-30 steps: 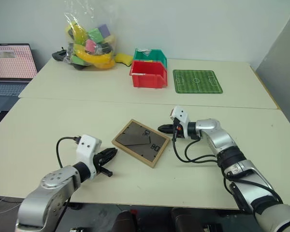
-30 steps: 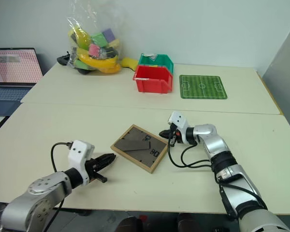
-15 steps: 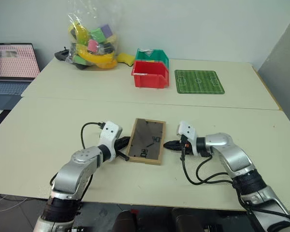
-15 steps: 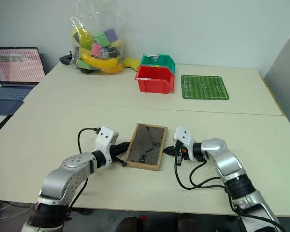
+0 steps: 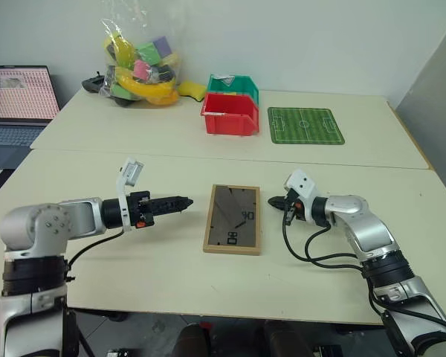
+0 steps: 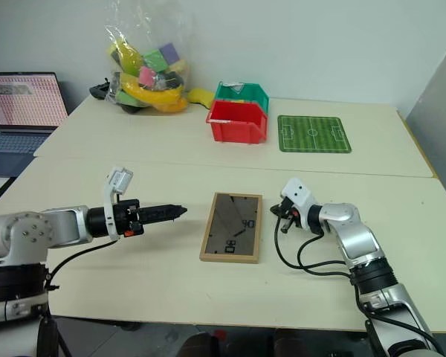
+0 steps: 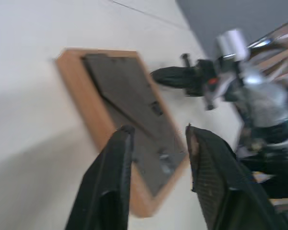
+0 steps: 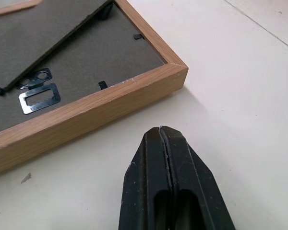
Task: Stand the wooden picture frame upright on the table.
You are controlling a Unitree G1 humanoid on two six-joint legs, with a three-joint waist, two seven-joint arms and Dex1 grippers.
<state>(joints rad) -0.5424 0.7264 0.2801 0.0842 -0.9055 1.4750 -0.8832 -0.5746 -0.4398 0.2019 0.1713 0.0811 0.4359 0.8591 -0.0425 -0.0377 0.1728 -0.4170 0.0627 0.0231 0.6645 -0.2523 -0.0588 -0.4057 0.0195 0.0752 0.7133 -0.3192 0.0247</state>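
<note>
The wooden picture frame [image 5: 233, 219] lies flat on the table [image 5: 134, 297] with its dark back board and folded stand facing up. My left gripper [image 5: 184, 201] hovers above the table to the left of the frame, apart from it and pointing at it. The left wrist view shows this gripper [image 7: 158, 132] open with nothing between its fingers, and the frame [image 7: 120, 91] beyond them. My right gripper [image 5: 275, 201] is shut and empty, low over the table just off the frame's far right corner. In the right wrist view its tip [image 8: 161, 130] stops short of that corner [image 8: 86, 62].
On the far table stand a red bin [image 5: 228, 115] with a green bin [image 5: 236, 84] behind it, a green football-pitch mat [image 5: 305, 125] and a clear bag of coloured toys [image 5: 139, 63]. A laptop [image 5: 15, 97] sits off to the far left.
The frame has turned from skewed to squared up. My left gripper drew back from the frame's left edge, rose and opened. My right gripper shifted right, off the frame's edge.
</note>
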